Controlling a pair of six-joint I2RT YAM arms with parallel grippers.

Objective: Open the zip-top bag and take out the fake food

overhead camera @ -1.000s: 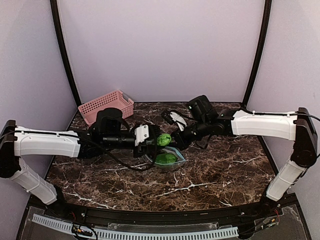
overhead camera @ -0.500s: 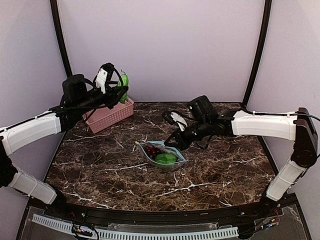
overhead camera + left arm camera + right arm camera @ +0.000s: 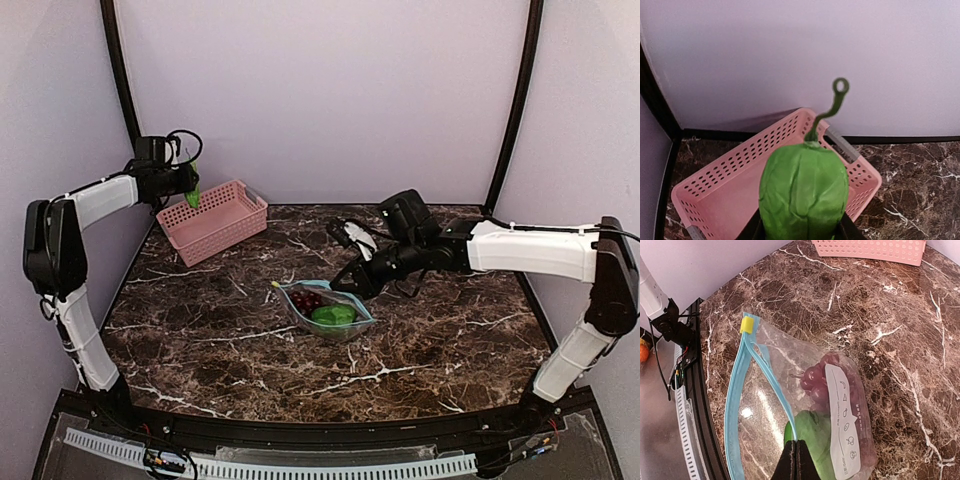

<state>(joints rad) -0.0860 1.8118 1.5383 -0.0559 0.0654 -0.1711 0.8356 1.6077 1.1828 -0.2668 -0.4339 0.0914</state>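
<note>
- Swinging away from the bag (image 3: pixel 325 310), the left hand (image 3: pixel 187 189) is now hanging over the back of the pink basket (image 3: pixel 212 222); a second ago it was down at the bag's mouth.
- It is gripping a green piece (image 3: pixel 804 197), presumably to drop it there.
- Meanwhile the right hand (image 3: pixel 796 460) is staying closed, pinching the bag's rim (keeping it open and steady on the worktop (image 3: pixel 430 350)).
- Inside, the grapes (image 3: pixel 822 377) and a second green piece (image 3: pixel 812 435) are still waiting.

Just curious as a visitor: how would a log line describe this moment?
left jaws: holding green piece above pink basket | right jaws: shut on zip-top bag edge | inside: grapes, second green piece
</note>
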